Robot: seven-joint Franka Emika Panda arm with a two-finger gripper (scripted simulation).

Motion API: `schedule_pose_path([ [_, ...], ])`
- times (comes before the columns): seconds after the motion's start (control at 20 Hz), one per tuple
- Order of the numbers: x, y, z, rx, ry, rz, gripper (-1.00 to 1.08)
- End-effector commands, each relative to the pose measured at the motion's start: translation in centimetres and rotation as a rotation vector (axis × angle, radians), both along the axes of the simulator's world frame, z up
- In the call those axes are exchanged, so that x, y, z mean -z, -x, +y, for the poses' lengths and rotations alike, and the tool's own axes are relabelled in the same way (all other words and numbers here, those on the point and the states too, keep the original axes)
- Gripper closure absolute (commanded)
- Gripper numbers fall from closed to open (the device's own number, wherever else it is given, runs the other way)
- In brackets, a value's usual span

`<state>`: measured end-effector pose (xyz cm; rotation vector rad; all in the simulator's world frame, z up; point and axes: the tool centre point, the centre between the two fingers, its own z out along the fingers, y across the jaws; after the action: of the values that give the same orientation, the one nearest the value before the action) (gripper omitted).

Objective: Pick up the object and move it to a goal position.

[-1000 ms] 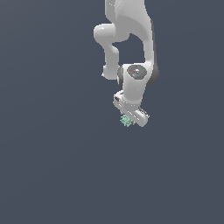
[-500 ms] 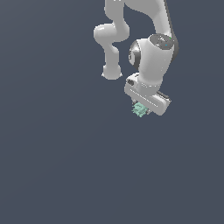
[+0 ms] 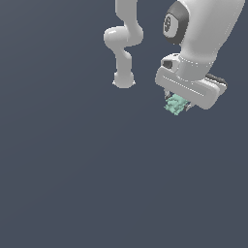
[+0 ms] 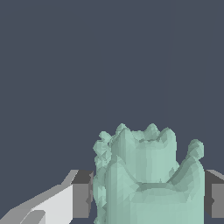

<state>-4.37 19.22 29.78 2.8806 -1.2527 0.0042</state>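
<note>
**A:** What sat closest to the wrist camera?

**B:** The object (image 4: 148,179), a pale mint-green lump with a jagged, knobby crown. It filled the space between the two fingers (image 4: 81,194), whose dark pads pressed against its sides. So the gripper (image 4: 146,197) was clamped, fingers wide apart, around that piece and carrying it.

**A:** And beyond it?

**B:** Only a flat slate-grey ground (image 4: 87,65), plain and even, with no edge, seam or shadow to tell floor from backdrop.

**A:** Did the exterior view add anything?

**B:** Yes. It showed part of the white Panda arm (image 3: 203,34), with its base link (image 3: 123,80) farther back, to the left of the hand. The gripper (image 3: 178,104) hung at the exterior view's upper right, and the object (image 3: 174,104) peeked out beneath the white hand as a tiny green speck, much smaller than the hand itself. The fingers were mostly hidden there. The same grey ground (image 3: 72,184) spread everywhere; whether the piece was above a surface could not be judged.
</note>
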Motion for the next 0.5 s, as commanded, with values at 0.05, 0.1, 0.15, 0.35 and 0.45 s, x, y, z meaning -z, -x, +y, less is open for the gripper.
schedule_pose_path([
  [0.05, -2.9, -0.2, 1.5, 0.0, 0.0, 0.002, 1.08],
  [0.1, -3.6, -0.3, 1.9, 0.0, 0.0, 0.002, 1.08],
  [0.15, -4.2, -0.4, 2.2, 0.0, 0.0, 0.002, 1.08],
  [0.35, -6.1, -0.7, 3.3, 0.0, -0.001, 0.002, 1.08],
  [0.45, -6.8, -0.8, 3.7, 0.0, -0.001, 0.002, 1.08],
])
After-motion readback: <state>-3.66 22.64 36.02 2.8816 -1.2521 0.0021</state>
